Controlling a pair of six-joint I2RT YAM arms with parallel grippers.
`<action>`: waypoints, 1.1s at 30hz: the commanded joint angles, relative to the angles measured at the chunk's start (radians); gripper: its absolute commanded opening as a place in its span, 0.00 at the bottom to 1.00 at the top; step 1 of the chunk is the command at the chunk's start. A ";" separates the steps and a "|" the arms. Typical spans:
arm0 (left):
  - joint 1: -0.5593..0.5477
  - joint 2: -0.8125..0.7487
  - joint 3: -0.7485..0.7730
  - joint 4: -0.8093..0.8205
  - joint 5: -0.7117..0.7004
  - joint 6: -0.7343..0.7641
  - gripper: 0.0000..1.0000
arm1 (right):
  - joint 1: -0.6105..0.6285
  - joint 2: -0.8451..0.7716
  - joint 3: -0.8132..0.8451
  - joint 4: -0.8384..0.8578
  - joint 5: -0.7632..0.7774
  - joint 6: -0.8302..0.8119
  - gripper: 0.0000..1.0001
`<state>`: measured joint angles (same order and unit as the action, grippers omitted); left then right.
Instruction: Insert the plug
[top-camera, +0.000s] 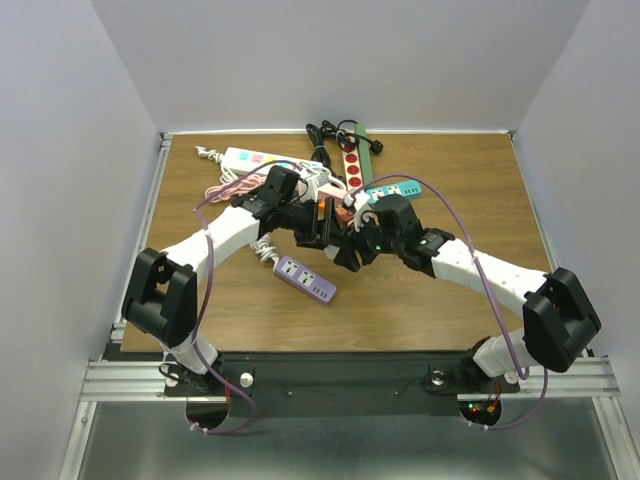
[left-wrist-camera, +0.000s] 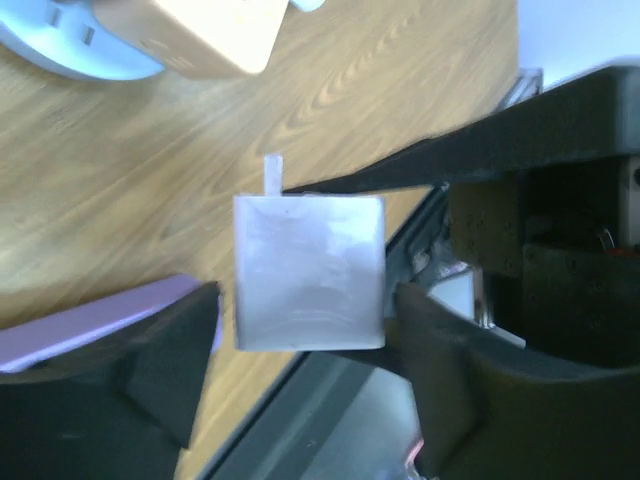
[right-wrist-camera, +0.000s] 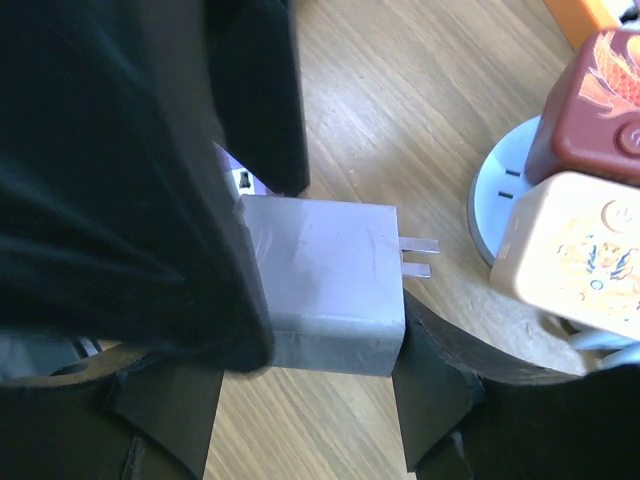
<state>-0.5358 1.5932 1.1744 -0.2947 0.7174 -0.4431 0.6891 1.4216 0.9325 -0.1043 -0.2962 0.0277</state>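
A white square plug (left-wrist-camera: 310, 270) with two flat prongs hangs in the air above the wood table. My right gripper (right-wrist-camera: 305, 355) is shut on the plug (right-wrist-camera: 325, 280): one finger (right-wrist-camera: 435, 385) presses the prong face, and the other presses the back. My left gripper (left-wrist-camera: 305, 300) is open around the same plug, with a thin gap at each finger. In the top view both grippers meet at mid-table, left (top-camera: 322, 232) and right (top-camera: 352, 240), and they hide part of the plug. A purple power strip (top-camera: 305, 279) lies just in front of them.
A round white socket (right-wrist-camera: 500, 200) carries a beige adapter (right-wrist-camera: 580, 270) and a red-brown one (right-wrist-camera: 590, 110) close to the prongs. A white strip (top-camera: 250, 158), a red-buttoned strip (top-camera: 352, 165), a teal strip (top-camera: 395, 190) and tangled cables lie behind the grippers.
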 joint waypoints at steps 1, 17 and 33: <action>0.022 -0.104 -0.007 0.078 0.040 0.017 0.95 | 0.000 0.007 -0.007 0.071 0.046 0.051 0.00; 0.152 -0.387 -0.306 0.588 -0.068 0.138 0.98 | -0.129 0.013 0.141 -0.075 -0.114 0.196 0.00; 0.096 -0.576 -0.572 1.032 -0.168 0.256 0.93 | -0.212 0.086 0.396 -0.163 -0.566 0.507 0.01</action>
<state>-0.4103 1.0462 0.6197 0.5648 0.5930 -0.2287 0.4728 1.5040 1.2583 -0.2901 -0.7147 0.4389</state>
